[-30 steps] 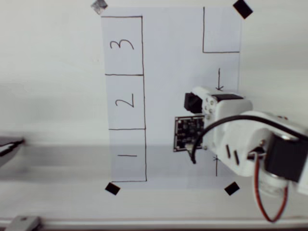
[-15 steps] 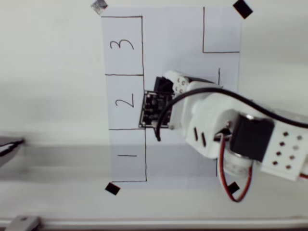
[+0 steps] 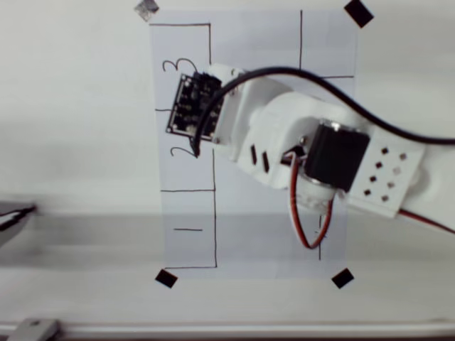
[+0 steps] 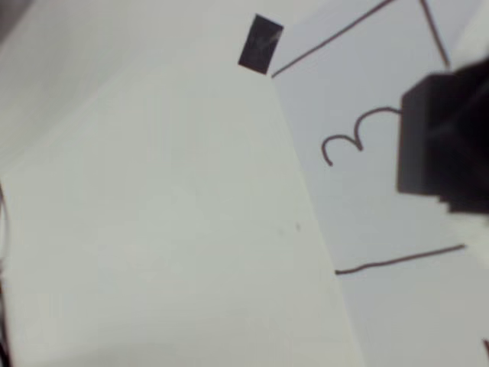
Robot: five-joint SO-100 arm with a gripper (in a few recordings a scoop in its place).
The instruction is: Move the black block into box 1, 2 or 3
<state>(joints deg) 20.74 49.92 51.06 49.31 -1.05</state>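
While the white robot arm (image 3: 298,135) reaches across the white paper sheet (image 3: 284,234) in the overhead view, its pincer (image 3: 197,79) is over the line between the drawn rectangle marked 3 (image 3: 167,42) and the drawn rectangle marked 2 (image 3: 186,174). A square black circuit board with small dots (image 3: 193,105) on the wrist covers the fingertips from above, so I cannot tell from this view how far the pincer is open.

In the wrist view, the small matte black cube (image 4: 443,138) is at the right edge of the picture, dark and blurred, with flat faces and a straight left edge. It is above the paper inside the rectangle marked 3 (image 4: 382,199), just beside the handwritten 3 (image 4: 355,138). A pale blurred part at the right edge is near the cube, but the fingers are not clear, yet the pincer is most likely closed on the cube, though I cannot say with certainty how wide it is. I also cannot tell whether the cube touches the paper.

Flat black tape squares hold the corners of the sheet: 1 at the top right (image 3: 358,13) and 2 at the bottom (image 3: 166,278) in the overhead view. A black cable (image 3: 341,89) and a red cable (image 3: 302,220) run along the arm. The sheet lies on a pale table (image 3: 71,106).
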